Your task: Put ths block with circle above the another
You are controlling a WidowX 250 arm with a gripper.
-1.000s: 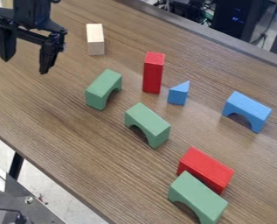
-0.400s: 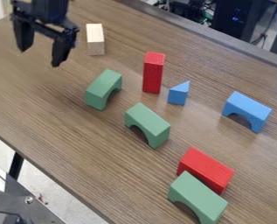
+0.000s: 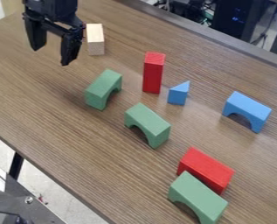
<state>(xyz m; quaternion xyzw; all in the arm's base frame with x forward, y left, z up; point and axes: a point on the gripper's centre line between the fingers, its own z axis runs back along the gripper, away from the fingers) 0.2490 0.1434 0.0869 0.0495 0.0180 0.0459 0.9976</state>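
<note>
The gripper [image 3: 51, 56] hangs open over the upper left of the table, with nothing between its fingers, up and to the left of the nearest arch block. Several blocks have a round cut-out: a green arch [image 3: 104, 89] at left centre, a second green arch [image 3: 148, 124] in the middle, a third green arch [image 3: 197, 197] at the bottom against a red block, and a blue arch [image 3: 247, 110] at the right. All of them rest on the table with the cut-out facing down.
A plain wooden block [image 3: 95, 39] stands just right of the gripper. An upright red block [image 3: 153, 73] and a small blue triangle [image 3: 178, 93] stand near the centre. A red block [image 3: 205, 169] lies at the lower right. The table's edge [image 3: 51, 177] runs along the lower left.
The gripper has moved to the right along the top of the view, closer to the wooden block, and remains open. The blocks have stayed where they were.
</note>
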